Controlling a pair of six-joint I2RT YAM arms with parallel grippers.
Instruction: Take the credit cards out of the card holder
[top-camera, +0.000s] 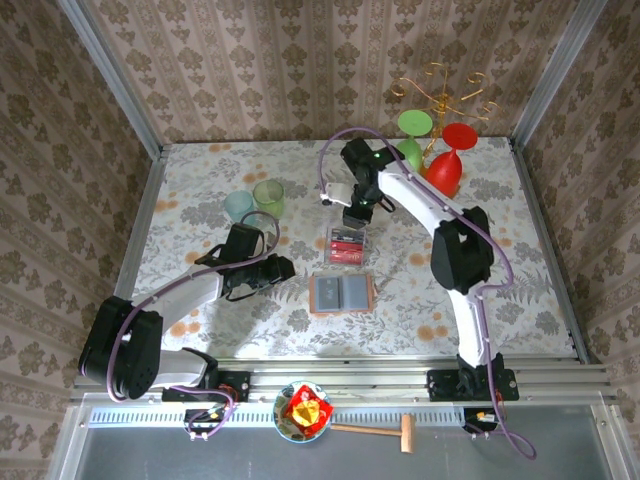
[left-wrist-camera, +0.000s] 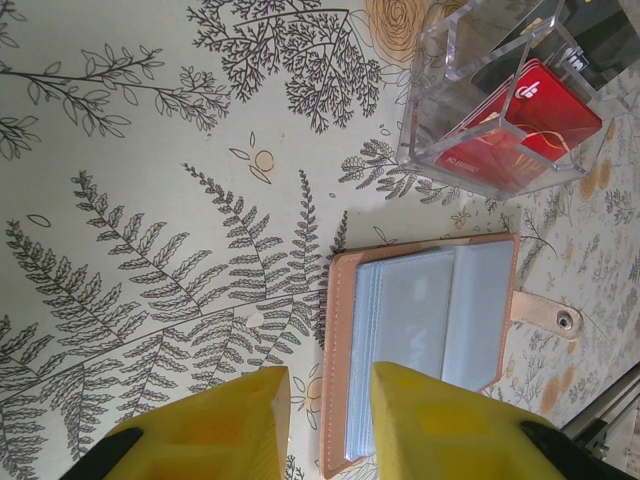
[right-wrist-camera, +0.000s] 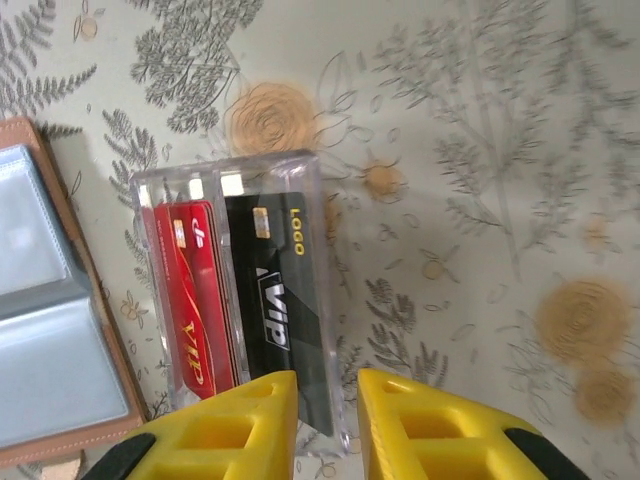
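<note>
Position of task items: card holder (top-camera: 342, 293) open flat near centre of table (top-camera: 200, 190), grey-blue pockets facing up. Just beyond its far edge, clear box (right-wrist-camera: 300, 165) containing credit cards (right-wrist-camera: 190, 290).

Right wrist view: resolves red cards standing beside black card (right-wrist-camera: 280, 310) marked VIP. Left wrist view: adds snap tab (left-wrist-camera: 545, 312) on holder edge.

Left arm: bent low from near left. Left gripper (left-wrist-camera: 328, 388) just left of holder, jaws partly apart, gripping nothing.

Right arm: stretched far, folded back at elbow. Right gripper (right-wrist-camera: 328, 390) pointing down over box, jaws narrowly parted above black card's end. Contact with card: cannot tell.
</note>
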